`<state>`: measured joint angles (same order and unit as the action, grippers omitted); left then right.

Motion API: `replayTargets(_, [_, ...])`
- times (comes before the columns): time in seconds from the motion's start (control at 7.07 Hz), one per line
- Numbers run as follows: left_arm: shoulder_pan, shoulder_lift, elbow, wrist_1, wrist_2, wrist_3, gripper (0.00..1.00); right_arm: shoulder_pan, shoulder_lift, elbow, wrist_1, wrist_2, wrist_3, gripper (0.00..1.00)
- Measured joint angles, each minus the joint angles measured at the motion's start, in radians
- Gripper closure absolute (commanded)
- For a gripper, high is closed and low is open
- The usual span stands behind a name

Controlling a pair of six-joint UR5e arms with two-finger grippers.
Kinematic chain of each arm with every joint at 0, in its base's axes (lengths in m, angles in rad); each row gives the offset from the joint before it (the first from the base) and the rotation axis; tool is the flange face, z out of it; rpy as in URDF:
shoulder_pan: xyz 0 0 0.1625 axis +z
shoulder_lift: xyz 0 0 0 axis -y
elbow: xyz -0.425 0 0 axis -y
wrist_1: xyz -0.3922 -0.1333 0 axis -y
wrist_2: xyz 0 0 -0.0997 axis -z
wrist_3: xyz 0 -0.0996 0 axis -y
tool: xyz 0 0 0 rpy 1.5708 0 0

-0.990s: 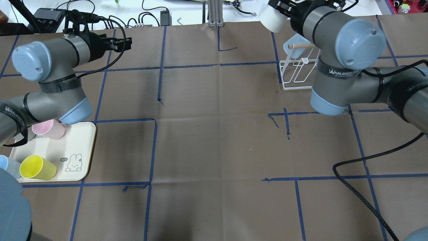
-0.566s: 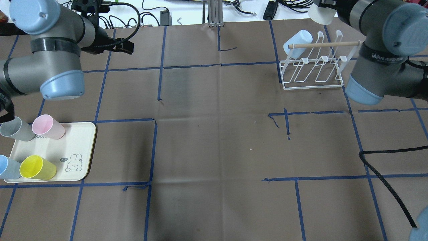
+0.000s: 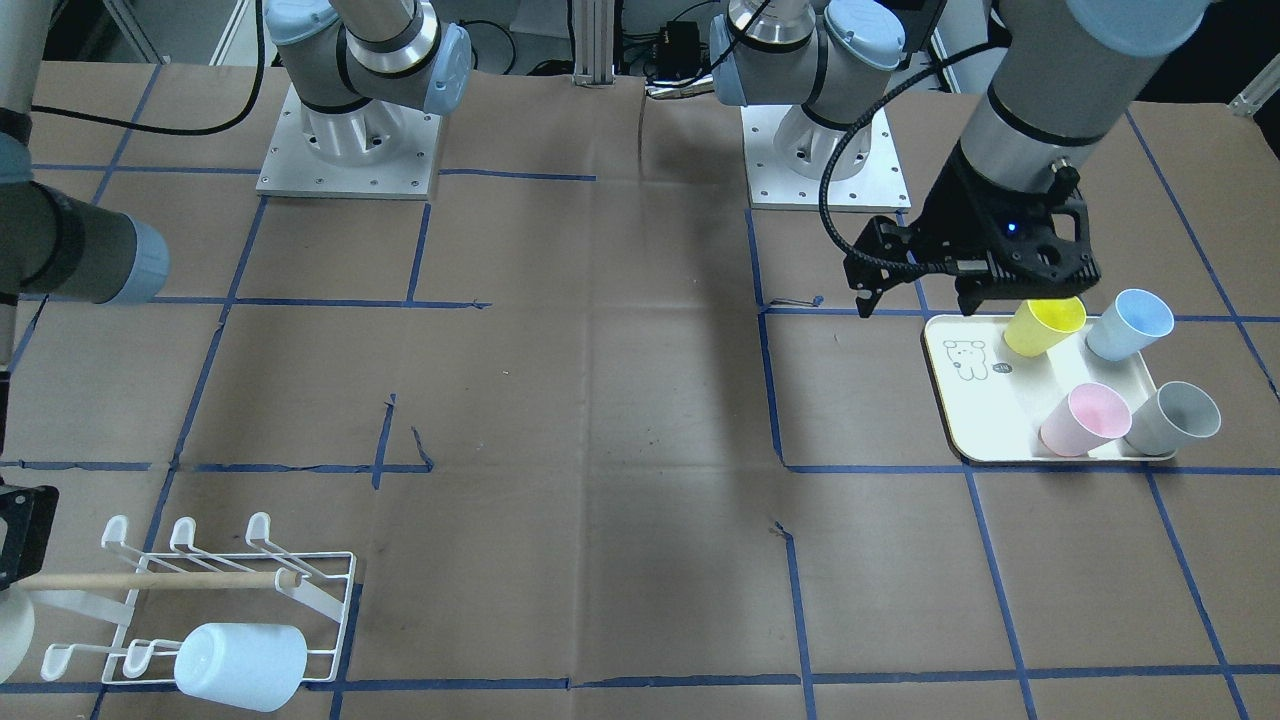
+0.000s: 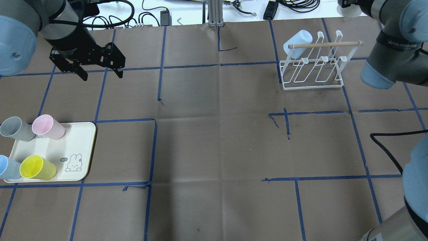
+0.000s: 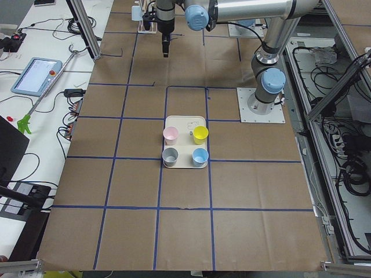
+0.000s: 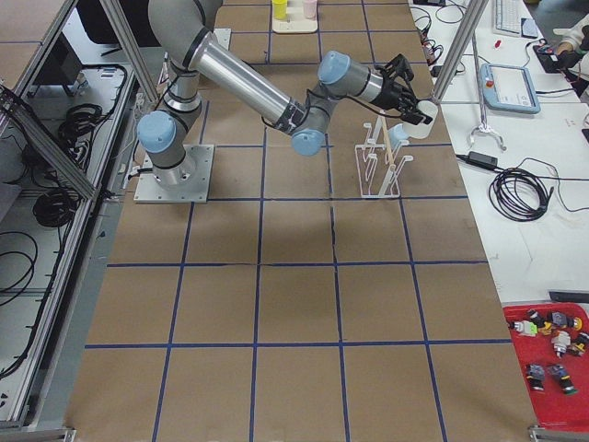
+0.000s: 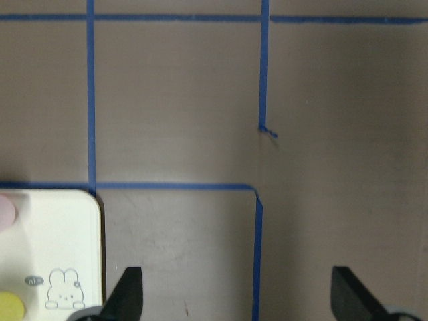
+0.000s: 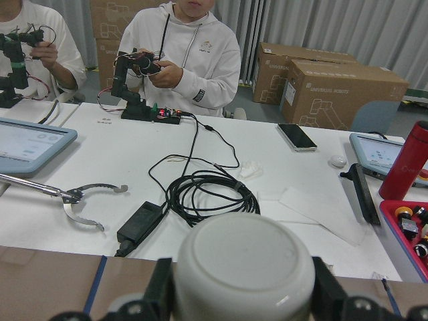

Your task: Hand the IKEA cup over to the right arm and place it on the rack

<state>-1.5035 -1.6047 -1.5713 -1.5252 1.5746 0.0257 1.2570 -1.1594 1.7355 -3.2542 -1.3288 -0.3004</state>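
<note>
- White cup (image 8: 244, 257) is clamped at its sides by R gripper (image 8: 244, 291), base toward wrist cam, just past dowel end of rack (image 4: 312, 87).
- Blue cup (image 4: 299, 42) is hung on rack's other end.
- L gripper (image 4: 102, 76) is spread wide, empty, above table near tray (image 4: 80, 147).

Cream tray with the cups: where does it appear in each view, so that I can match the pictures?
Front-facing: cream tray at middle right.
Overhead: lower left.
Exterior left: centre.
Exterior right: top edge.
Left wrist: bottom-left corner.
Right wrist: not in it.
Landmark: the yellow cup on the tray.
</note>
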Motion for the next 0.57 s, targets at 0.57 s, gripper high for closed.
replayTargets(0.57, [-0.043,0.016,-0.009,-0.004,0.0,-0.043,0.0,-0.017,0.107,-0.02,-0.084,-0.001,-0.043,0.97])
